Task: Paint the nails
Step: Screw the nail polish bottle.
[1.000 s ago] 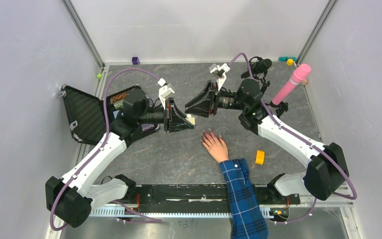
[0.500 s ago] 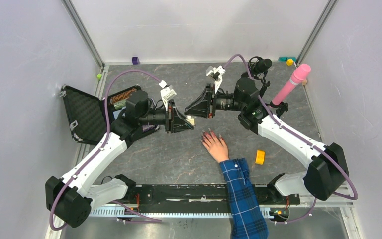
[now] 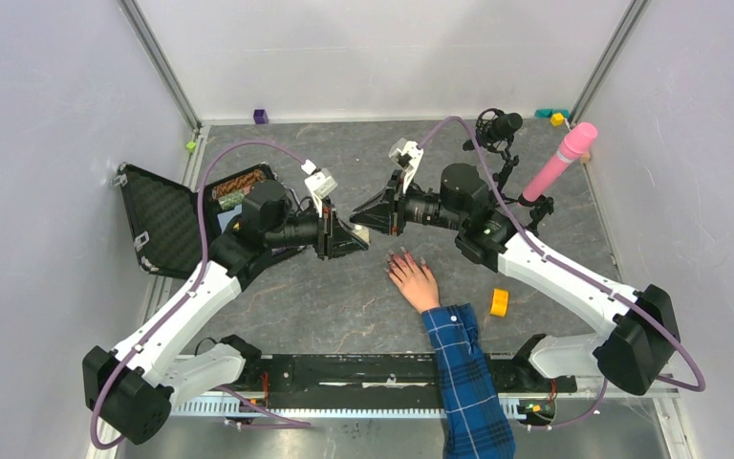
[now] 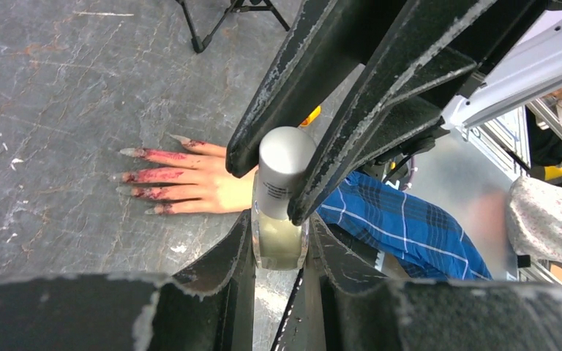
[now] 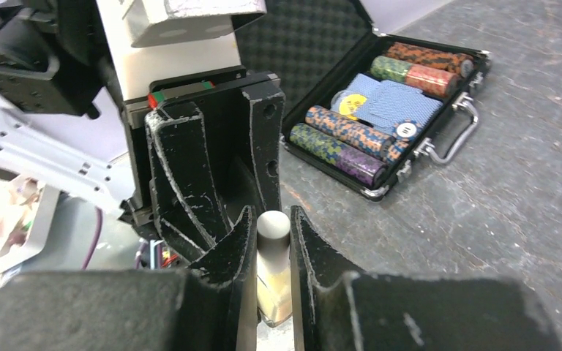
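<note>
A small glass bottle (image 4: pixel 279 238) of pale liquid with a silver-white cap (image 4: pixel 285 164) hangs above the table between the two arms. My left gripper (image 4: pixel 279 232) is shut on its glass body. My right gripper (image 5: pixel 273 232) comes from the opposite side and is shut on the cap (image 5: pixel 273 225). In the top view the two grippers, left (image 3: pixel 354 239) and right (image 3: pixel 371 216), meet tip to tip and partly hide the bottle. Just below them a pale hand (image 3: pixel 413 279) in a blue plaid sleeve (image 3: pixel 464 368) lies flat. Its nails (image 4: pixel 133 153) are long, with dark pink smears on the fingers.
An open black case (image 3: pixel 164 222) with poker chips (image 5: pixel 369 117) lies at the left. A yellow tape roll (image 3: pixel 499 302) sits right of the sleeve. A pink cylinder (image 3: pixel 559 158) and a small tripod (image 3: pixel 497 129) stand at the back right. Small coloured blocks (image 3: pixel 261 116) lie along the back edge.
My right gripper has closed on the bottle's cap. The left gripper kept its hold and shifted slightly. The hand has not moved.
</note>
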Tool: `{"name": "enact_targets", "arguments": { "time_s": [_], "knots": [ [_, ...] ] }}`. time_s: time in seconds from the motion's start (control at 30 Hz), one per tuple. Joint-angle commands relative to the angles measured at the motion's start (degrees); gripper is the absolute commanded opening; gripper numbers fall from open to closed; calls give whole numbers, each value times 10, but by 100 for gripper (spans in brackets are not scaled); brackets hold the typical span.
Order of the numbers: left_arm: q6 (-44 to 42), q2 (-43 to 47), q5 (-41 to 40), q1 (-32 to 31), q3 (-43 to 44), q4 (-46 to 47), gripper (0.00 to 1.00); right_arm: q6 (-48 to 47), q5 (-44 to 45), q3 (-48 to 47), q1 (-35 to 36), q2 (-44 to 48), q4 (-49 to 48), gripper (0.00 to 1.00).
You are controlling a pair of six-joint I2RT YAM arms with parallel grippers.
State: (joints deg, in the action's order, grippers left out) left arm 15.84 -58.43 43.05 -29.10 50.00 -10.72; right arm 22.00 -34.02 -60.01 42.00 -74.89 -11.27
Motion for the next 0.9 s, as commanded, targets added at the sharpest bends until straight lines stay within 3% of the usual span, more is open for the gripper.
{"name": "enact_targets", "arguments": {
  "time_s": [0.0,0.57,0.87],
  "knots": [
    [-15,28,-60,9,9,63,2,-23,106,27,25,11,108,0],
    [4,13,-125,10,9,52,2,59,367,-17,148,-43,182,0],
    [6,13,-117,9,9,52,2,59,393,-46,174,-62,185,0]
  ]
}}
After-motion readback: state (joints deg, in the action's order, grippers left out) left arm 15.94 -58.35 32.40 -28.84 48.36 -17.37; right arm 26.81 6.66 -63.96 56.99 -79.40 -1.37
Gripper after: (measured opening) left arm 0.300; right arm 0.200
